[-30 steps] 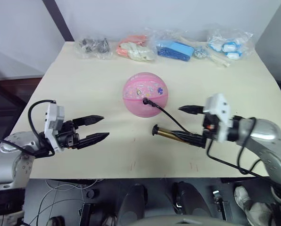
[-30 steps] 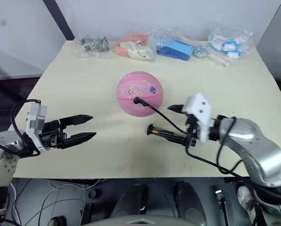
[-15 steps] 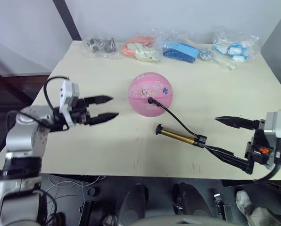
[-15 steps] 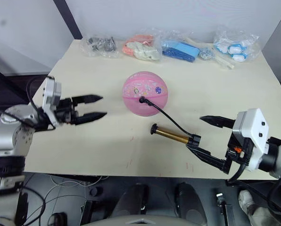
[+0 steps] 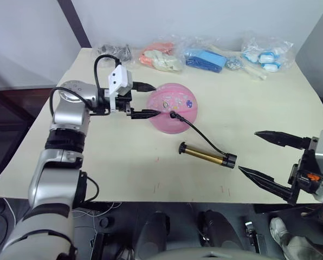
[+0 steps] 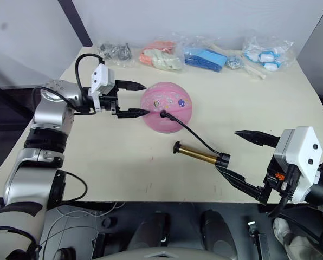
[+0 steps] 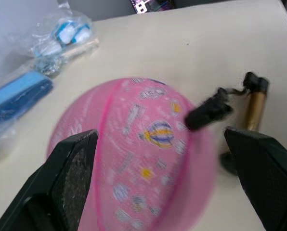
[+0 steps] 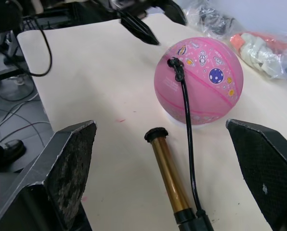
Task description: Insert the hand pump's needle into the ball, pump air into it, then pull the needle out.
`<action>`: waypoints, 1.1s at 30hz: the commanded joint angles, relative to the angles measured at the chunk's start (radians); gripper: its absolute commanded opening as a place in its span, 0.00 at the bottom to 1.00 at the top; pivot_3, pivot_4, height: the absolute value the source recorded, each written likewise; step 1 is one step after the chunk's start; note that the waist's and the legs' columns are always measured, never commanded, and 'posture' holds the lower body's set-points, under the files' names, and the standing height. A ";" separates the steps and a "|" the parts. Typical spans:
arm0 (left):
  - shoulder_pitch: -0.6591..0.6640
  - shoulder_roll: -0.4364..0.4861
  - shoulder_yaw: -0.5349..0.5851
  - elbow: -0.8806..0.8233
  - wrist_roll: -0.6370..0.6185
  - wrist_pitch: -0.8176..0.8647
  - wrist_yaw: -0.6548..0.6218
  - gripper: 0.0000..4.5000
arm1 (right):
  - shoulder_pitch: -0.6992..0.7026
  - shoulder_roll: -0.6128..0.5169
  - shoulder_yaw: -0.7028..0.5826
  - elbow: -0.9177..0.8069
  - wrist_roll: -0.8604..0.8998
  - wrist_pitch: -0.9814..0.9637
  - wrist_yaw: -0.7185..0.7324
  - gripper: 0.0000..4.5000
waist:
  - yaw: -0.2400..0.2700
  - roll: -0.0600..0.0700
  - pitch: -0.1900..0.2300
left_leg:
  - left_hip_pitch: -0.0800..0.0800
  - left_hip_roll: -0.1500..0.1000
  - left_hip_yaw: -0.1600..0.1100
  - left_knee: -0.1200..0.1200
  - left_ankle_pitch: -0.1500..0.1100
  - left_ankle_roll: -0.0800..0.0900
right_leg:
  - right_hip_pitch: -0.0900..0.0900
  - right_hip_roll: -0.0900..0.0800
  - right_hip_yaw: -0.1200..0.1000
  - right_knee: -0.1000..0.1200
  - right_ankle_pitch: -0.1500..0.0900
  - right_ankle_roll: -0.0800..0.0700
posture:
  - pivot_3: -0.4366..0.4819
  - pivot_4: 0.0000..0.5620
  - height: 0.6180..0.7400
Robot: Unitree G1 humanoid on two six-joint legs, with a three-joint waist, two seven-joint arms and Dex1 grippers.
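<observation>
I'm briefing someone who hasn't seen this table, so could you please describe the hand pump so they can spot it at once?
Start at the pink ball in the middle of the cream table. A thin black hose runs from the ball's side toward the robot and ends at the pump, lying flat on the table. It is the lone gold-brass tube with black ends; the other small items sit bagged along the far edge.

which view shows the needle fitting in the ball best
The right wrist view: the needle fitting sits unblocked in the ball, hose trailing down. The left wrist view blurs it; both eye views show it small.
</observation>
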 commanded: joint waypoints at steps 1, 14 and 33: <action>-0.056 -0.010 0.005 0.076 0.028 -0.085 -0.027 0.98 | -0.006 -0.023 0.012 -0.019 0.019 -0.037 -0.035 1.00 | 0.000 0.000 0.000 | 0.000 0.000 0.000 0.000 0.000 0.000 | 0.000 0.000 0.000 0.000 0.000 0.000 | 0.48 0.27 1.00; -0.161 -0.088 -0.024 0.335 0.153 -0.342 -0.029 0.98 | -0.018 -0.065 0.064 -0.002 0.026 -0.075 -0.089 1.00 | 0.004 -0.001 0.000 | -0.001 -0.001 0.000 0.000 0.000 0.001 | 0.000 -0.001 0.000 0.000 0.000 0.000 | 0.48 0.27 1.00; -0.139 -0.118 -0.053 0.451 0.264 -0.473 0.066 0.98 | -0.411 -0.084 0.512 0.075 -0.083 -0.011 -0.285 1.00 | 0.003 -0.003 -0.002 | 0.002 -0.001 0.000 0.005 0.001 0.002 | 0.003 -0.001 0.000 0.001 0.004 0.003 | 0.48 0.27 1.00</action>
